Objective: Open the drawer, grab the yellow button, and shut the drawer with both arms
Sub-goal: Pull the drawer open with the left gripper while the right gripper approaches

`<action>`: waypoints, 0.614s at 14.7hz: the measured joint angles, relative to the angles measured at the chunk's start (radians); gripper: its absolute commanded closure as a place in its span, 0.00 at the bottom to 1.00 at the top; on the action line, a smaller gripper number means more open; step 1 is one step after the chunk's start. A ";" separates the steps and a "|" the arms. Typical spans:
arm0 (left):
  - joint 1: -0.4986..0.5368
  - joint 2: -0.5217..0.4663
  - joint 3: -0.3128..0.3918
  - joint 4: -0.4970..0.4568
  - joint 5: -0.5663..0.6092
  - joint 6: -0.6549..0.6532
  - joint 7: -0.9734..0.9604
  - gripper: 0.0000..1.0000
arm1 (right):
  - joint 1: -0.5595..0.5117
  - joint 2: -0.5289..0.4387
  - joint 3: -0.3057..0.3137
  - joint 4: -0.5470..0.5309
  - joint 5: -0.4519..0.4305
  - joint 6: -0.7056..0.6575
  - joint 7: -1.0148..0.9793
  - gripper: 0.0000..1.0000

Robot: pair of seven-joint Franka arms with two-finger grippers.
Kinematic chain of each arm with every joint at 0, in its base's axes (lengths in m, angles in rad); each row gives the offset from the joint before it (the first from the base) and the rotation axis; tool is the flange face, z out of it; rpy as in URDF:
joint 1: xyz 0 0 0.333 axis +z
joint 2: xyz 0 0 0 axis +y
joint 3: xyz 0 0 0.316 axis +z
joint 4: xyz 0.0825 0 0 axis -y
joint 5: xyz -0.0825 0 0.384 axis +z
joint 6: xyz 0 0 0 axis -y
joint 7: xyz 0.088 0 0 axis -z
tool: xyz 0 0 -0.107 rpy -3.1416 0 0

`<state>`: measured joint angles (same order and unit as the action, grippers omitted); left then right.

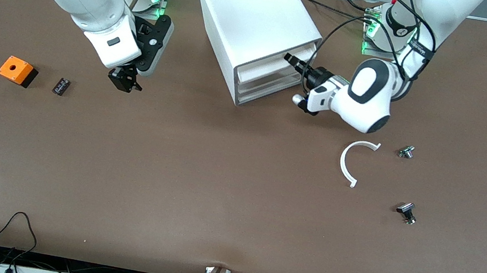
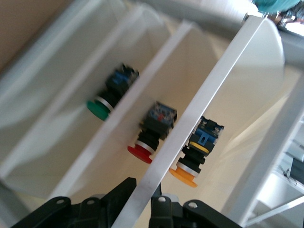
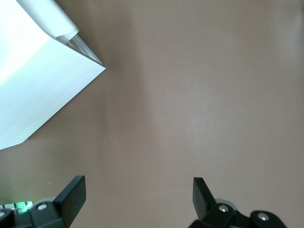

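Observation:
The white cabinet (image 1: 255, 19) stands at the back middle of the table. My left gripper (image 1: 293, 61) reaches in at the front of the top drawer (image 1: 268, 65). In the left wrist view the left gripper (image 2: 143, 186) is shut on a thin white front edge of the drawer (image 2: 209, 90). Just past that edge lies the button (image 2: 192, 159), with an orange cap and a black body. A red-capped one (image 2: 148, 137) and a green-capped one (image 2: 107, 99) lie in the neighbouring white sections. My right gripper (image 1: 125, 82) hangs open over the bare table beside the cabinet; the right gripper (image 3: 137, 194) holds nothing.
An orange box with a hole (image 1: 17, 70) and a small black part (image 1: 61, 86) lie toward the right arm's end. A white curved piece (image 1: 372, 146) and two small black-and-silver parts (image 1: 406, 152) (image 1: 407, 213) lie toward the left arm's end. The cabinet corner (image 3: 42, 90) shows in the right wrist view.

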<state>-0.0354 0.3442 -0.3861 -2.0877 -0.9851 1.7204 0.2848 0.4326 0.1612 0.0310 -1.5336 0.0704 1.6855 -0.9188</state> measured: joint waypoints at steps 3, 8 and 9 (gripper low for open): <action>0.015 -0.010 0.078 0.034 0.005 0.001 0.010 1.00 | 0.014 0.015 0.000 0.000 0.000 0.018 0.000 0.00; 0.015 -0.010 0.099 0.043 0.008 0.009 0.016 0.83 | 0.041 0.017 0.000 0.030 0.000 0.041 -0.012 0.00; 0.015 -0.010 0.103 0.044 0.008 0.009 0.016 0.76 | 0.060 0.018 0.000 0.041 0.000 0.042 -0.012 0.00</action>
<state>-0.0203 0.3343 -0.2833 -2.0439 -0.9767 1.7299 0.3009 0.4929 0.1791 0.0314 -1.4922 0.0704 1.7279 -0.9310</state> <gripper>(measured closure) 0.824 0.000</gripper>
